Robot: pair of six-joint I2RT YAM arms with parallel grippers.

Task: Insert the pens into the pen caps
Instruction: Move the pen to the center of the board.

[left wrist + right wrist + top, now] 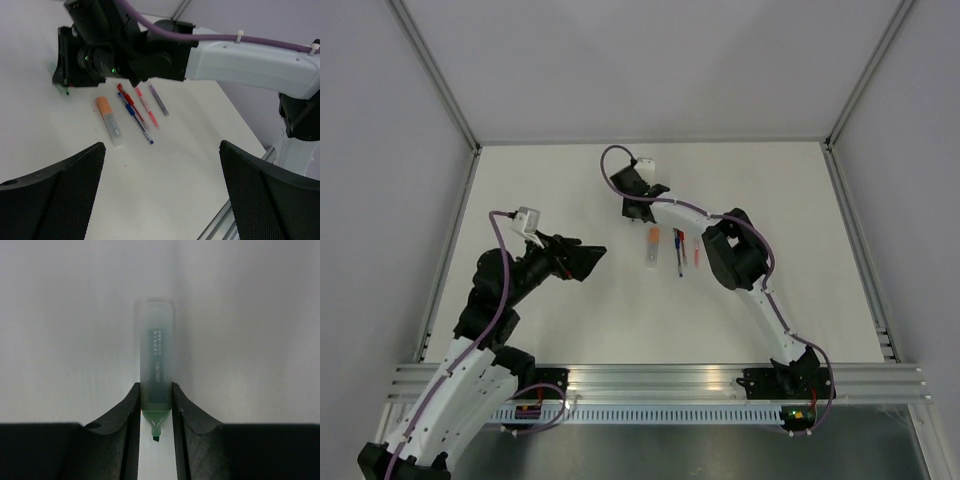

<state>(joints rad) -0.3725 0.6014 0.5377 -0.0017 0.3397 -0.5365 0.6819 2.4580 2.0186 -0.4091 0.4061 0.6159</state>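
My right gripper is shut on a frosted green pen, both fingers pressed against its sides just behind the bare chisel tip, and the barrel points away over the white table. In the top view this gripper hovers at the back of the table, behind a row of pens. The row holds a frosted barrel with an orange cap on its end, a blue pen, a red pen, a salmon pen and a grey one. My left gripper stands wide open and holds nothing, left of the row.
The right arm's white link with its purple cable reaches across above the row of pens. An aluminium rail runs along the table's near edge. Grey walls close in the table on three sides.
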